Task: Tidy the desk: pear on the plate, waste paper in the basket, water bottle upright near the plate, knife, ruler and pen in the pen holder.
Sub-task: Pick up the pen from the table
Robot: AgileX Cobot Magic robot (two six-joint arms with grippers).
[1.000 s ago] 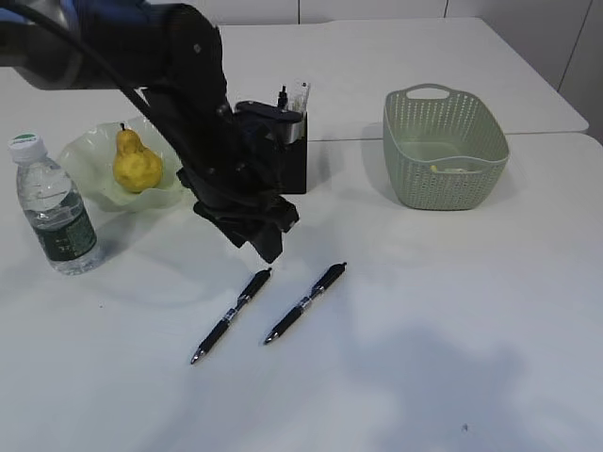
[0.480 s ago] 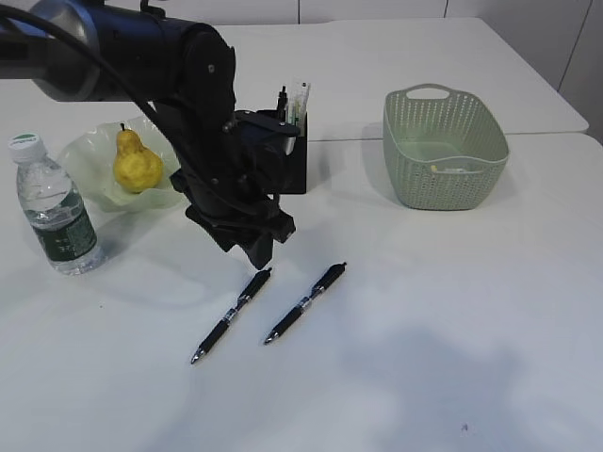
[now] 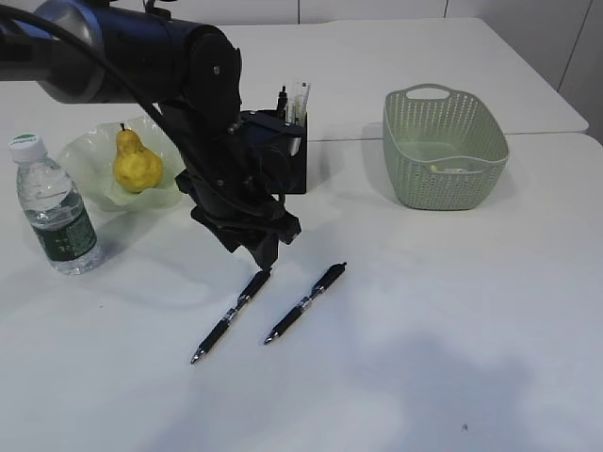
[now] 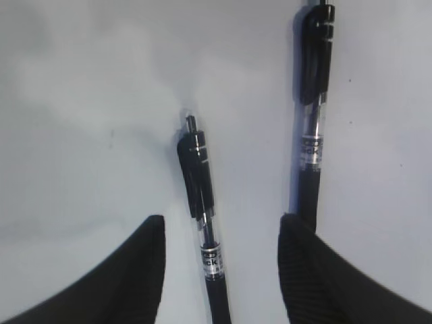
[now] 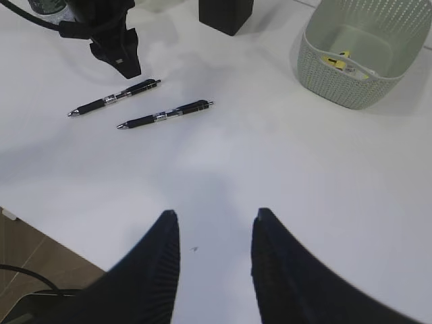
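While the left gripper (image 3: 265, 254) is poised with its jaws apart just above the far end of the left pen (image 4: 202, 202), the chief risk is judged to be a poor closure on that slim barrel. In the left wrist view the pen is seen lying between the two fingers, closer to the left one than to the right, so it could be nudged sideways or rolled on the desk (image 3: 443, 330) before it is pinched. The right pen (image 3: 306, 301) lies just beside the first and nearly parallel to it; its barrel runs up against the right finger in that view, so it could be caught or knocked as the jaws come down. A grip taken near the clip end would leave the long body hanging, and a swing might be set up on the way to the pen holder (image 3: 292, 160), which stands behind the arm and already holds several items. The right gripper (image 5: 214, 260) is held open and empty over the near part of the desk.
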